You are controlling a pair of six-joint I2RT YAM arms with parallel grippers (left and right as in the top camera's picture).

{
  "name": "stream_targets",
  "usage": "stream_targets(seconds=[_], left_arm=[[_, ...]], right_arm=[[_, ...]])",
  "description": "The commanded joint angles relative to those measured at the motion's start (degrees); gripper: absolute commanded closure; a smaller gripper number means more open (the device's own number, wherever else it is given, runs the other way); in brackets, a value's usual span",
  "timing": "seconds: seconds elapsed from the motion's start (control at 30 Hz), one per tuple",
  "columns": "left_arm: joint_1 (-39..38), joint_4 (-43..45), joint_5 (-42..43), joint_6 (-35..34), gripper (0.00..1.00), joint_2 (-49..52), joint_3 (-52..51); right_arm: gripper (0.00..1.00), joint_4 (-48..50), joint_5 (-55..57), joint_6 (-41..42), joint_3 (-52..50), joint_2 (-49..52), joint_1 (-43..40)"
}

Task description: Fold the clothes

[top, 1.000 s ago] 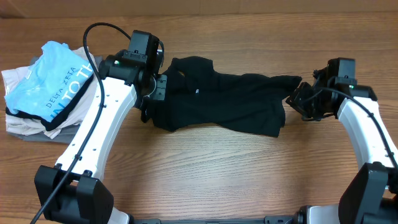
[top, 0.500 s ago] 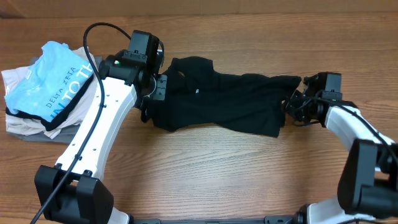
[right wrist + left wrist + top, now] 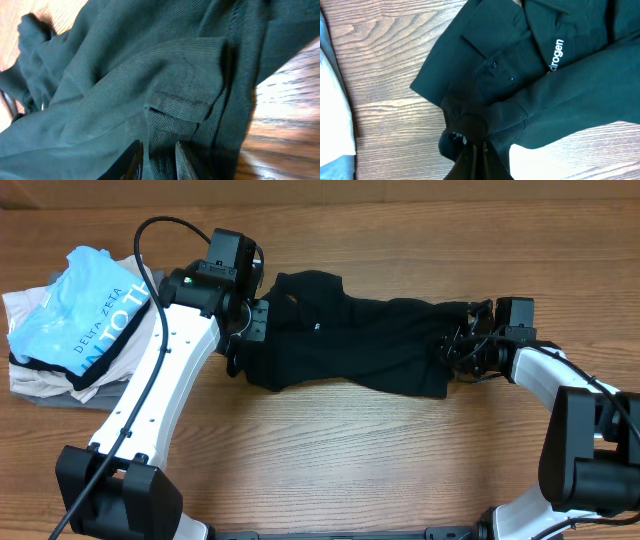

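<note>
The black shirt (image 3: pixel 360 340) lies spread sideways across the middle of the table, with small white print (image 3: pixel 556 54) on it. My left gripper (image 3: pixel 237 352) is at its left end, shut on a bunched fold of the black fabric (image 3: pixel 479 145). My right gripper (image 3: pixel 455 348) is over the shirt's right edge. In the right wrist view its fingers (image 3: pixel 156 157) straddle a folded mesh hem of the shirt (image 3: pixel 125 75), which fills that view.
A pile of folded garments (image 3: pixel 40 370) sits at the far left, topped by a light-blue shirt (image 3: pixel 85 305) with white lettering. Bare wooden table (image 3: pixel 340 450) lies in front of the black shirt.
My right gripper has moved left from beside the shirt's right edge onto it. The left arm and the rest of the shirt have not moved.
</note>
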Motion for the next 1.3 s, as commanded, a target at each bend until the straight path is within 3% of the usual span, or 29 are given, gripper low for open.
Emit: stream_targets(seconds=[0.0, 0.13, 0.2, 0.3, 0.37, 0.57, 0.87, 1.1, 1.27], left_arm=[[0.50, 0.15, 0.63, 1.05, 0.96, 0.15, -0.50], [0.50, 0.20, 0.66, 1.05, 0.96, 0.15, -0.50], [0.50, 0.24, 0.63, 1.05, 0.96, 0.15, -0.50], [0.50, 0.24, 0.63, 1.05, 0.96, 0.15, -0.50], [0.50, 0.26, 0.66, 1.03, 0.96, 0.15, -0.50], [0.50, 0.20, 0.68, 1.03, 0.96, 0.15, -0.50], [0.50, 0.26, 1.99, 1.03, 0.96, 0.15, -0.50], [0.50, 0.17, 1.99, 1.05, 0.96, 0.15, -0.50], [0.59, -0.11, 1.92, 1.05, 0.96, 0.09, -0.48]], right_arm=[[0.75, 0.35, -2.29, -1.27, 0.83, -0.61, 0.13], [0.72, 0.50, -2.19, -1.31, 1.44, -0.87, 0.15], [0.57, 0.83, -0.37, -1.25, 1.44, -0.87, 0.15], [0.46, 1.22, 2.51, -1.25, 1.44, -0.85, 0.17], [0.45, 1.33, 3.69, -1.20, 1.42, -0.76, 0.26], [0.58, 3.21, 3.82, -1.01, 1.38, -0.74, 0.52], [0.60, 4.74, 4.44, -0.81, 1.38, 0.85, 1.25], [0.93, 5.60, 3.91, -0.79, 1.64, 0.94, 2.49], [0.96, -0.90, 4.57, -0.44, 4.83, -3.04, -0.15]])
